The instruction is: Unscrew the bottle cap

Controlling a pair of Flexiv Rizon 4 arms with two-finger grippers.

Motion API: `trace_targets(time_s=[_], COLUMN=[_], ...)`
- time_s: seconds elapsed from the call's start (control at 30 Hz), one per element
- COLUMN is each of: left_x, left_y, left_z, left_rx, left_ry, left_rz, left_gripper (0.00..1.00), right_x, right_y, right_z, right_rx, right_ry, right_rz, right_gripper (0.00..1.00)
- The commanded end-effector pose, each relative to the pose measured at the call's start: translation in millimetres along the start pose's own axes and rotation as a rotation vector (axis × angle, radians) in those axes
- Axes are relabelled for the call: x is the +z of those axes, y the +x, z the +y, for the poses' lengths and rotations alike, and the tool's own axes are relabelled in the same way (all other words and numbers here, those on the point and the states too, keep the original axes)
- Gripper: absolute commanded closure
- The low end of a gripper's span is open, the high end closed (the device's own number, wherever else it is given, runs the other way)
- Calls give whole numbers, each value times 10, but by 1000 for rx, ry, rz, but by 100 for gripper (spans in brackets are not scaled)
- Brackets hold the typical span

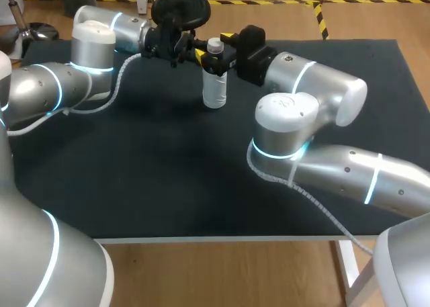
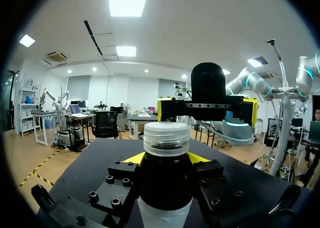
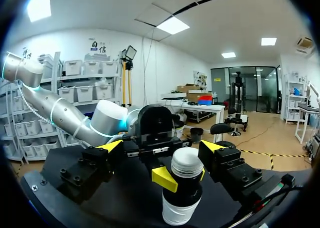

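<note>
Right gripper [image 3: 161,148] stands open by the cap [image 3: 187,162], and the left gripper [image 2: 166,158] squeezes the bottle [image 1: 215,89] near the far edge of the table [image 1: 134,179].

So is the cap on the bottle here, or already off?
On. The cap sits atop the upright bottle; the left gripper is shut on the bottle, the right gripper open, not touching the cap.
</note>
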State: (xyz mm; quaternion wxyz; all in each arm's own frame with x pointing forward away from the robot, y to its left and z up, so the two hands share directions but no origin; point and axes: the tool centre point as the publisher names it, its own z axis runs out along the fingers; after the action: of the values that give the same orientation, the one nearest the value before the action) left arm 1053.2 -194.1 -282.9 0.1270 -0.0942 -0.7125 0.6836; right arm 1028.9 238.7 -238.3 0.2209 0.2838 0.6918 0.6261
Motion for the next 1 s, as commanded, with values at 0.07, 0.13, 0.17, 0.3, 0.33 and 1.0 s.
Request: trace_targets(time_s=[0.07,0.13,0.17,0.3,0.33,1.0], left_x=[-11,-11,-11,-11,-11,-11], left_y=[-52,-52,-52,-52,-52,-52], left_z=[5,5,5,5,5,5], left_rx=[0,0,0,0,0,0], left_ry=[4,4,4,4,4,4], left_rz=[12,12,12,12,12,12], left_gripper=[100,100,100,100,100,100], right_x=[70,78,84,88,95,234], right_y=[-13,-16,-24,-71,-87,-295], right_z=[-37,-40,-44,-25,-16,-13], right_rx=[9,11,12,4,0,3], right_ry=[-5,-7,-7,-13,-13,-6], right_rz=[-1,-2,-4,-12,-13,-20], right_gripper=[0,0,0,0,0,0])
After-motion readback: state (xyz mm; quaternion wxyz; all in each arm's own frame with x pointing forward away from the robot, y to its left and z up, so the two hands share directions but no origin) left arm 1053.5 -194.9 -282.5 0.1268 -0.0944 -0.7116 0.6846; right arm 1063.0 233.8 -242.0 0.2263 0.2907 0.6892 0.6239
